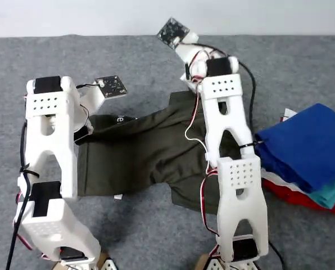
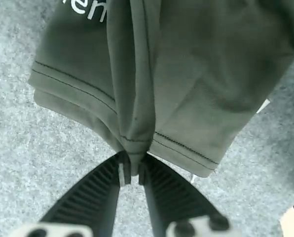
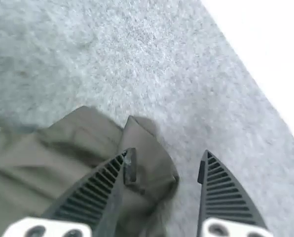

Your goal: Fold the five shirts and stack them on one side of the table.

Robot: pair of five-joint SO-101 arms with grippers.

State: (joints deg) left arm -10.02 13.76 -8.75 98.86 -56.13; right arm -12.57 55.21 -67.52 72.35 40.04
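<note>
One olive shirt (image 1: 145,152) lies lengthwise across table (image 1: 302,67) | left pincer (image 2: 131,170) clamps its stitched edge | right pincer (image 3: 166,163) part open

We see white moulded links on the left arm (image 1: 49,140) and the right arm (image 1: 229,135), each pierced with grids of small holes; black servos sit at the joints; red, white and black cables (image 1: 186,134) run alongside; the left gripper (image 2: 131,170) and right gripper (image 3: 167,160) have black ribbed fingers.

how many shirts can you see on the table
5: dark olive shirt mid-table; folded blue shirt, teal shirt, thin white layer and red shirt stacked at the right edge. More may hide in the stack.
</note>
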